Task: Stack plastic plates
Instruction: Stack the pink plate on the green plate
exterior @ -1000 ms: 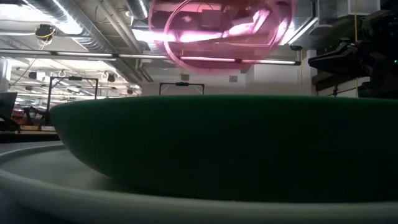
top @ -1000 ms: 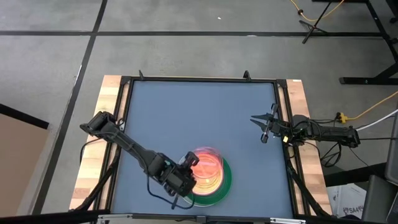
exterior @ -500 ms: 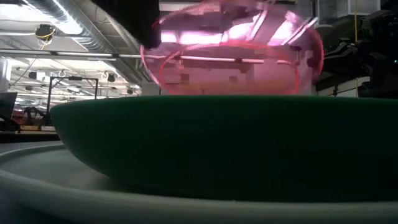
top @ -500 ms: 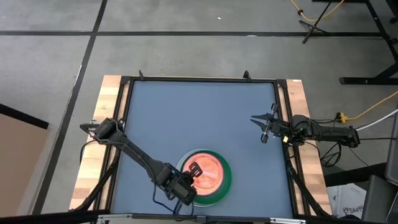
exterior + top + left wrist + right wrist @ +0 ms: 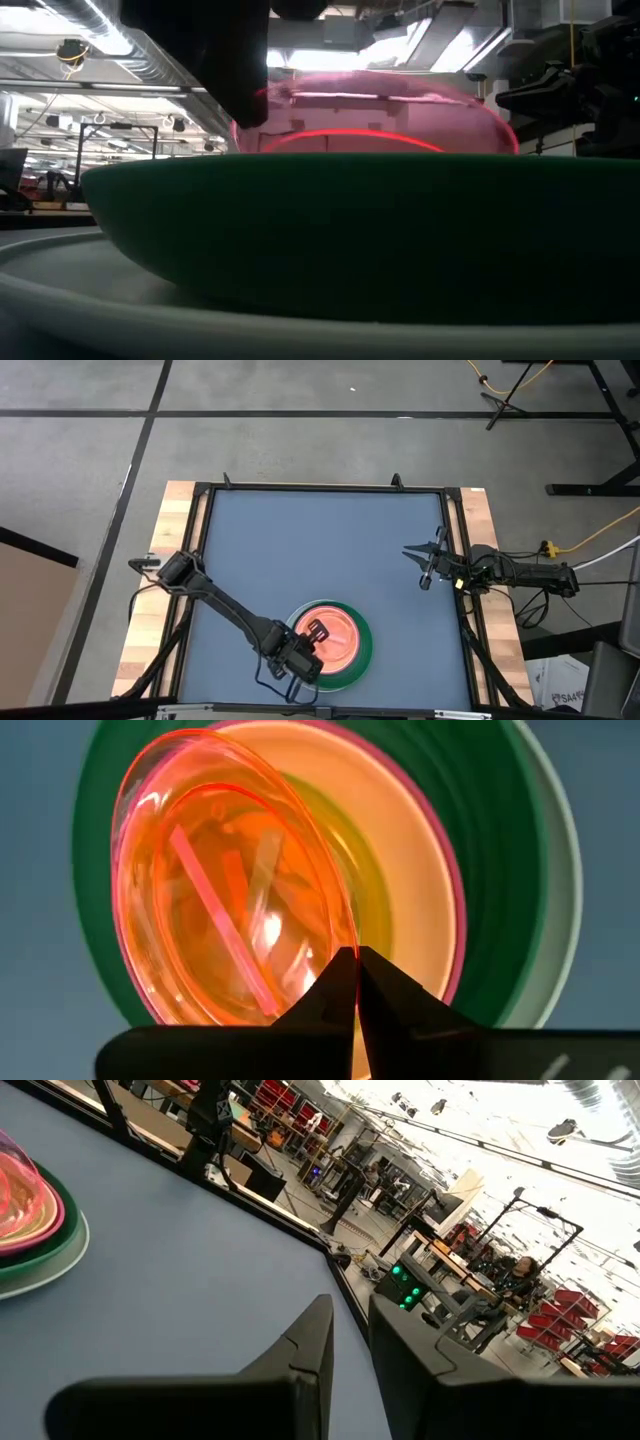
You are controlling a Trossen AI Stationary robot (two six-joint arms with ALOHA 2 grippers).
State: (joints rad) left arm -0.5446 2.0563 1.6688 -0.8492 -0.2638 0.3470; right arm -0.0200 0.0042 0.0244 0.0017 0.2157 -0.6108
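Note:
The plates form one stack [image 5: 340, 643] near the table's near edge: white [image 5: 565, 870] at the bottom, then dark green [image 5: 350, 230], pink and cream [image 5: 415, 870], with smaller ones inside. My left gripper [image 5: 313, 629] is over the stack's left side, shut on the small magenta see-through plate [image 5: 220, 890]. That plate sits on top, tilted, over the orange one. In the low view the magenta plate [image 5: 375, 110] shows just above the green rim. My right gripper [image 5: 424, 565] waits open at the table's right edge. My left gripper pinches the magenta plate's rim [image 5: 345, 942] between its two fingertips [image 5: 385, 982], on the plate's near-left side. The fingers come slanting down from the near-left. The plate tilts, the held side higher and the far side down inside the stack; its underside is hidden by the green rim.
The blue mat [image 5: 320, 550] lies bare beyond the stack, inside a black frame [image 5: 320, 487] with wooden side rails [image 5: 160, 580]. The right arm [image 5: 510, 572] reaches in from the right rail. The room with racks shows beyond the table [image 5: 400, 1170].
My left gripper has moved down and toward the near edge, staying shut on the magenta plate. The plate has come down from well above the stack, steeply tipped, into the stack's top, and now lies flatter.

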